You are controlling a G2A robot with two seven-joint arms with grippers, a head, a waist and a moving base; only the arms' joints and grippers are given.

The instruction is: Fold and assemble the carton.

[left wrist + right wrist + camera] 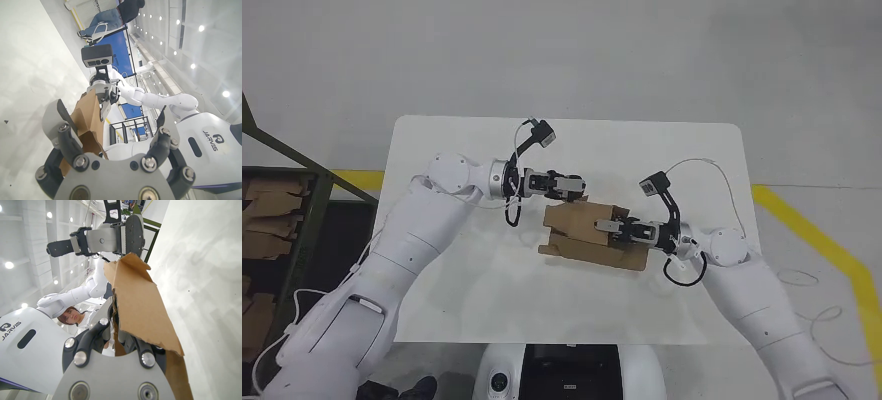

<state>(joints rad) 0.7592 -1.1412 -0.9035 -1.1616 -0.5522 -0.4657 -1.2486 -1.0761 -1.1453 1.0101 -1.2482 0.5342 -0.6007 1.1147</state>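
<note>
Looking down from the top view, one brown carton (582, 240) is held partly folded above the middle of the white table (462, 290). Its flaps are loose, and whether anything is inside cannot be told. Two grippers are at it. The left gripper (580, 186) sits at the carton's far edge, and the right gripper (614, 228) lies over the carton's top toward the right end. Off the table's left end stands one dark rack (282, 172) holding flat brown cardboard sheets (267, 205) in stacks; the number of sheets cannot be made out.

From the left wrist view, the left gripper (112, 111) has its two fingers spread wide. One dark pad (65, 115) lies against the near flap of the carton (88, 117), while the other finger stands well apart from it in the air. Farther along, the right gripper (101, 108) is clamped on the carton's other end.

From the right wrist view, the right gripper (114, 317) pinches a wall of the carton (138, 306), its two fingers pressed close with just the cardboard between them. The carton is held tilted above the table (208, 275). Beyond it the left gripper (90, 242) is spread open, one pad (133, 234) just at the carton's far corner and the other finger pointing away from it.
</note>
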